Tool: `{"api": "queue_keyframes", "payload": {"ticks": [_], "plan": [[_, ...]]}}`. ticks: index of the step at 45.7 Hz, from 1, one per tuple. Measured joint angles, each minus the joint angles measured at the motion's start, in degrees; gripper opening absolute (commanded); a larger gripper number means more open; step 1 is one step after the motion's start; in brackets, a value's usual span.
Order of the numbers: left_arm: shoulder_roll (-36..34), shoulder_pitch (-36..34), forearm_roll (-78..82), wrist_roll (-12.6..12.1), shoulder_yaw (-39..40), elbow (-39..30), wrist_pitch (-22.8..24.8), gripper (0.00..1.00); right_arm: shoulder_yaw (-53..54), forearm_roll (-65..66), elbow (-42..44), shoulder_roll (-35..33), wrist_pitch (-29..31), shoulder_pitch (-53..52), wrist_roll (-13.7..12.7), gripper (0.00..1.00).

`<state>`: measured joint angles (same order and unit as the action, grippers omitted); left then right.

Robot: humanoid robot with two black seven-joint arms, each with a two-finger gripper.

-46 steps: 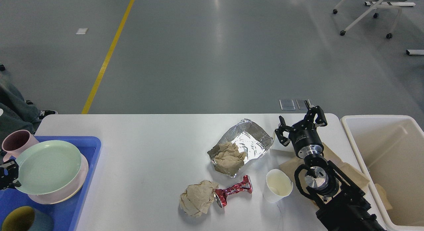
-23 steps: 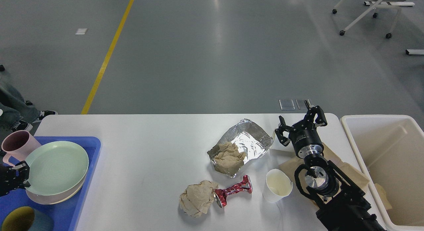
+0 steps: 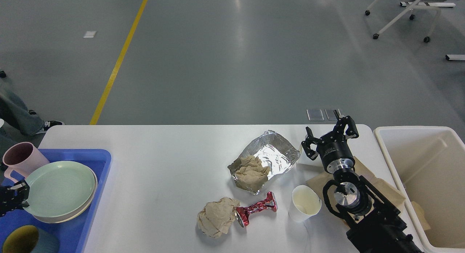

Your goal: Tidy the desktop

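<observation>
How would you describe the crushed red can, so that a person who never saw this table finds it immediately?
Look at the white desktop, near its front edge, a little right of the middle. The crushed red can lies there on its side between a crumpled brown paper ball on its left and a white paper cup on its right. It is the only red, shiny thing there.

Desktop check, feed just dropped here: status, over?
Left gripper at green plate's rim, jaws unclear. Right gripper open, empty. Desktop still littered: foil, crushed can, paper cup.
</observation>
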<state>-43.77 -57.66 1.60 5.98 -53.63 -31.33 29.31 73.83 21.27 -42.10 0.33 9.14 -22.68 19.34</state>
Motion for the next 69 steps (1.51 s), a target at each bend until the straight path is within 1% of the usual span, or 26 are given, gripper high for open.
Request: {"api": "queue_keyframes", "payload": {"ticks": [4,8,19,26,30,35,38,40,44,47,50,57,59,61,67,69], "plan": [[0.05,0.00,0.27,0.00,0.02,-0.10,-2.32,0.88,0.00,0.00,0.00,0.00,0.00,0.00,0.00,1.00],[0.00,-0.21,0.48,0.00,0.03,-1.16,-3.10,0.92,0.00,0.00,0.00,0.01,0.00,0.00,0.00,1.00],[-0.48,-1.07,0.54,0.00,0.08,-2.68,-3.08,0.96,0.00,0.00,0.00,0.01,0.00,0.00,0.00,1.00],[-1.98,-4.97,0.66,0.00,0.17,-2.76,-2.71,0.96,0.00,0.00,0.00,0.01,0.00,0.00,0.00,1.00],[-3.78,-9.29,0.69,0.01,-0.11,-2.77,-0.83,0.96,0.00,0.00,0.00,0.01,0.00,0.00,0.00,1.00],[-4.51,-15.51,0.35,0.20,0.17,-2.77,3.47,0.96,0.00,0.00,0.00,0.02,0.00,0.00,0.00,1.00],[-4.44,-17.83,0.09,0.27,1.78,-2.79,5.36,0.96,0.00,0.00,0.00,0.02,0.00,0.00,0.00,1.00],[-4.45,-18.63,0.04,0.26,4.36,-3.13,6.77,0.96,0.00,0.00,0.00,0.02,0.00,0.00,0.00,1.00],[-5.29,-18.46,0.17,0.20,11.99,-4.41,8.79,0.96,0.00,0.00,0.00,0.02,0.00,0.00,0.00,1.00],[-7.15,-16.33,0.35,0.20,19.61,-4.93,9.41,0.96,0.00,0.01,0.00,0.01,0.00,0.01,0.00,1.00],[-8.73,-13.12,0.28,0.47,29.00,-5.08,9.65,0.96,0.00,0.00,0.00,-0.01,0.00,0.01,0.00,1.00],[-8.88,-1.09,-0.04,0.84,56.53,-5.15,9.83,0.96,0.00,0.00,0.00,-0.01,0.00,0.01,0.00,1.00],[-7.32,3.55,-0.09,0.88,67.02,-5.18,9.97,0.96,0.00,0.00,0.00,-0.01,0.00,0.01,0.00,1.00],[-5.47,7.12,-0.10,0.89,74.69,-5.26,10.13,0.96,0.00,0.00,0.00,-0.01,0.00,0.00,0.00,1.00],[1.83,16.93,-0.11,0.91,94.35,-5.29,10.36,0.96,0.00,0.00,0.00,-0.03,0.00,0.01,0.00,1.00],[4.13,19.05,-0.10,0.91,98.88,-5.28,10.16,0.96,0.00,0.01,0.00,-0.05,0.00,0.01,0.00,1.00]]}}
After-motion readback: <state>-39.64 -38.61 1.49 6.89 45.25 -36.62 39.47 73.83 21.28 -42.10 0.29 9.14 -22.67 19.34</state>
